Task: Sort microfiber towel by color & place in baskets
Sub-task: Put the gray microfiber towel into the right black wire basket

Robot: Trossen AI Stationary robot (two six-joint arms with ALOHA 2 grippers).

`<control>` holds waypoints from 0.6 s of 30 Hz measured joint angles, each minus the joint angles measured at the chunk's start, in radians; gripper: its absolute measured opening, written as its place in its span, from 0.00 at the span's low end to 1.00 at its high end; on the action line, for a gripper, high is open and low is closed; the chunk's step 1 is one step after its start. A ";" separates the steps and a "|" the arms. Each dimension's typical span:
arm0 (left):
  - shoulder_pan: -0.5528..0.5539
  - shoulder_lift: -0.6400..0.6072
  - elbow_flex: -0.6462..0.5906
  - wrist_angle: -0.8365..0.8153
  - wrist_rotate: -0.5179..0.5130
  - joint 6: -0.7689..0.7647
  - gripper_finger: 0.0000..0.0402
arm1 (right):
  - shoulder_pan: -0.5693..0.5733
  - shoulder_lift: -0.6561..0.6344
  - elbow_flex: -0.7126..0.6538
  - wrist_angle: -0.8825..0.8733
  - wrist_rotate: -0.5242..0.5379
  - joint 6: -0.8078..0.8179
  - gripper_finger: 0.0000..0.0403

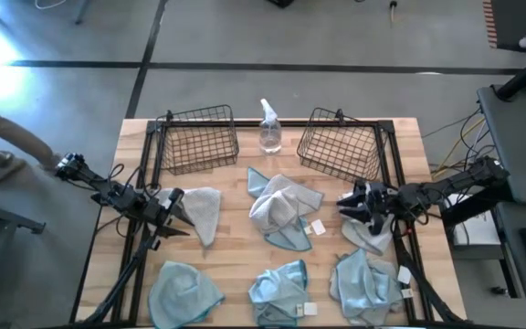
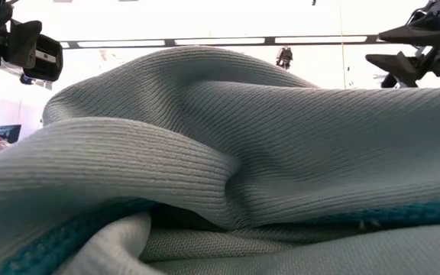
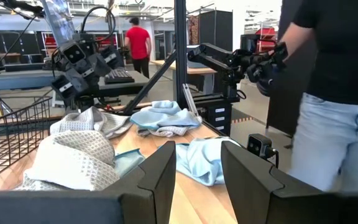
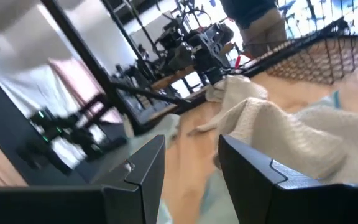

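- The wooden table (image 1: 236, 247) is carrying six microfiber towels and two wire baskets, both baskets standing empty at the far edge.
- The left basket (image 1: 197, 139) and the right basket (image 1: 341, 143) are flanking a clear spray bottle (image 1: 269, 128), which is standing upright between them.
- The left gripper (image 1: 173, 216) is hovering at the table's left side with its fingers spread apart and holding nothing; a pale grey-white towel (image 1: 204, 210) is lying just beside its tips.
- The right gripper (image 1: 350, 205) is hanging at the right side, fingers likewise parted and empty, above the edge of another pale towel (image 1: 369, 236).
- A crumpled pile of grey-white and teal cloth (image 1: 281, 210) is sitting at mid-table, a small white tag showing at its near edge.
- Three light teal-blue towels are lying along the near edge: one at the left (image 1: 184, 292), one at the centre (image 1: 279, 292), one at the right (image 1: 365, 285).
- In the low view, a ribbed pale cloth with teal edging (image 2: 228, 160) is filling almost the whole picture.
- In the left wrist view, a person in a dark top and light jeans (image 3: 337, 106) is standing beside the table.
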 joint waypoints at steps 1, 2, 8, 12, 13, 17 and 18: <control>0.000 0.000 0.000 0.000 0.000 0.000 0.28 | 0.000 0.000 0.000 -0.001 0.000 0.017 0.36; 0.000 0.000 0.000 0.000 0.000 0.000 0.28 | 0.000 0.000 0.000 -0.001 0.000 0.023 0.36; 0.000 0.000 0.000 0.000 0.000 0.000 0.28 | 0.000 0.005 0.000 -0.001 0.003 0.031 0.36; 0.000 0.000 0.000 0.000 0.000 0.000 0.28 | 0.000 0.005 0.000 -0.001 0.071 0.064 0.36; 0.000 0.000 0.000 0.000 0.000 0.000 0.28 | 0.000 0.005 0.000 -0.001 0.089 0.064 0.36; 0.000 0.000 0.000 0.000 -0.017 0.003 0.28 | 0.000 0.005 0.000 -0.001 0.138 0.065 0.36; 0.000 0.000 0.000 0.000 -0.033 0.004 0.28 | 0.000 0.005 0.000 -0.001 0.149 0.067 0.36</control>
